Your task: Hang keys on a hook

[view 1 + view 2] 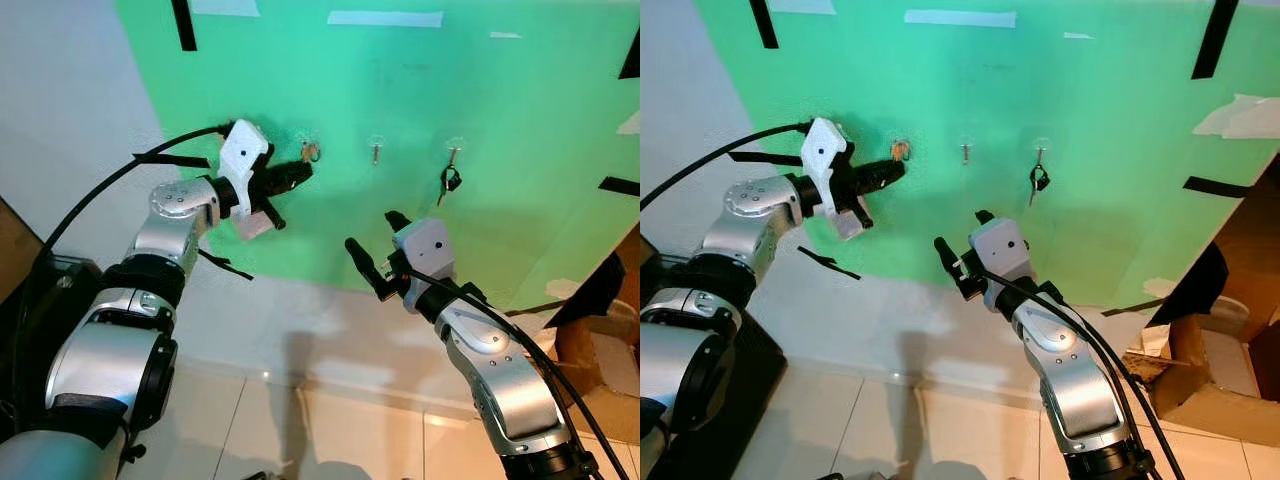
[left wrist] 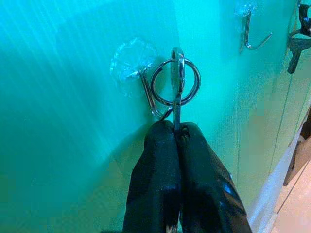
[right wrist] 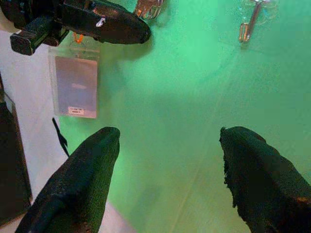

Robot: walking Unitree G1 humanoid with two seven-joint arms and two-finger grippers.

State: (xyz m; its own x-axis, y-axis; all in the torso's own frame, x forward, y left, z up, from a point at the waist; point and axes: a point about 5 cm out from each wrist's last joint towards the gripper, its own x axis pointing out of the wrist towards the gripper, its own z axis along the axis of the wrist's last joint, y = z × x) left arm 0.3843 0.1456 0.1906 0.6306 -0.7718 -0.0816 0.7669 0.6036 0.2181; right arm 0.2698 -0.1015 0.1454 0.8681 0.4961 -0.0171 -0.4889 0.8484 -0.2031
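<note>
My left gripper (image 1: 300,172) is raised against the green wall panel (image 1: 420,120), shut on a key (image 2: 176,114) whose metal ring (image 2: 175,82) sits right beside the leftmost clear hook (image 2: 146,87), touching or overlapping its wire. A clear tag (image 3: 74,85) dangles under that gripper. The middle hook (image 1: 376,150) is bare. The rightmost hook (image 1: 453,150) carries a black key (image 1: 449,182). My right gripper (image 1: 372,247) hovers lower, open, holding nothing, in front of the panel.
Strips of black tape (image 1: 183,22) and white tape (image 1: 385,18) are stuck on the panel. A cardboard box (image 1: 1210,370) stands at the lower right. Below lies a pale tiled floor (image 1: 330,430). A dark object (image 1: 40,290) stands at the left.
</note>
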